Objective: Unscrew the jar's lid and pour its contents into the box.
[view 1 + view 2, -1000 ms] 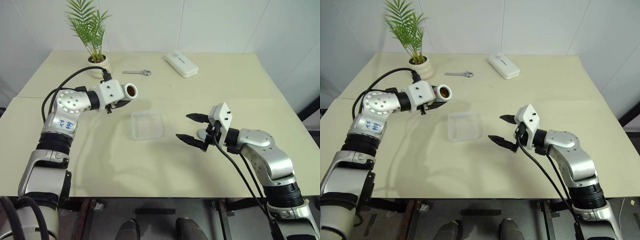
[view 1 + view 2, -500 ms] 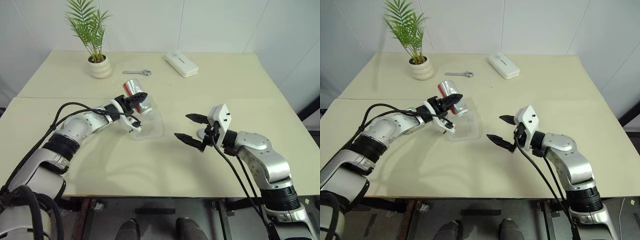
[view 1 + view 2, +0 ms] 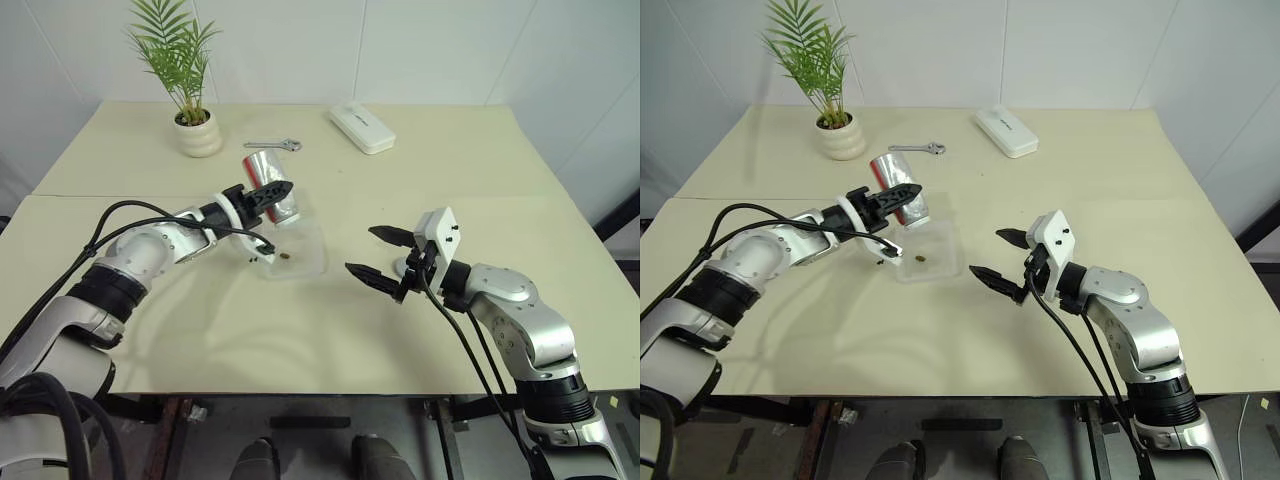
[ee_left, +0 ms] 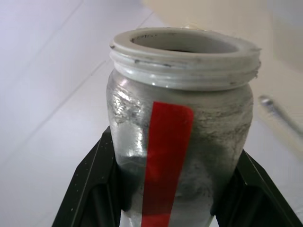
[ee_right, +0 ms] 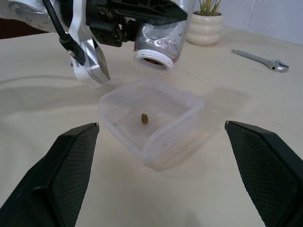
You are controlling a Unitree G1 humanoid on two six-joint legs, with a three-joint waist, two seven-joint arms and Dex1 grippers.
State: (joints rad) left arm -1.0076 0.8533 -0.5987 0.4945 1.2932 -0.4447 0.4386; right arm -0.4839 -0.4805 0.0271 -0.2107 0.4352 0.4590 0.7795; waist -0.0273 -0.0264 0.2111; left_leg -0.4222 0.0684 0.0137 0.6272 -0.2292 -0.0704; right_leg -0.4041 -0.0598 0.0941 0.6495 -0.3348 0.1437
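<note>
**Jar tipped over the box, one bit already in it**

So the jar [image 3: 270, 186] is clamped between the left gripper [image 3: 268, 195]'s two black fingers, shut tight on its body, and it's held up in the air right over the back-left corner of the box [image 3: 308, 262]. No lid on it. Its long axis is tilted, with the open mouth pointing down and toward the box and the closed bottom up and away toward the plant pot [image 3: 200, 135]. Red mark runs along its side.

One of the contents [image 3: 285, 257], a tiny brownish bit, is lying on the box floor, roughly mid-box, clear of the walls.

The right wrist view looks straight at the jar's white threaded mouth [image 5: 152, 58], with something brownish just inside the rim. The head views just give the jar's side. The left wrist view gets the red stripe and threads close up, black fingers on either side.

The right gripper [image 3: 382, 256] hangs just right of the box with jaws spread wide, holding nothing. A little grey disc, the lid [image 3: 404, 268], sits on the table just behind its fingers, mostly hidden.

Plenty of room: the table [image 3: 300, 330] in front of the box is bare down to the near edge. Back there's a wrench [image 3: 273, 145] and a white case [image 3: 362, 128], both well apart from the box.
</note>
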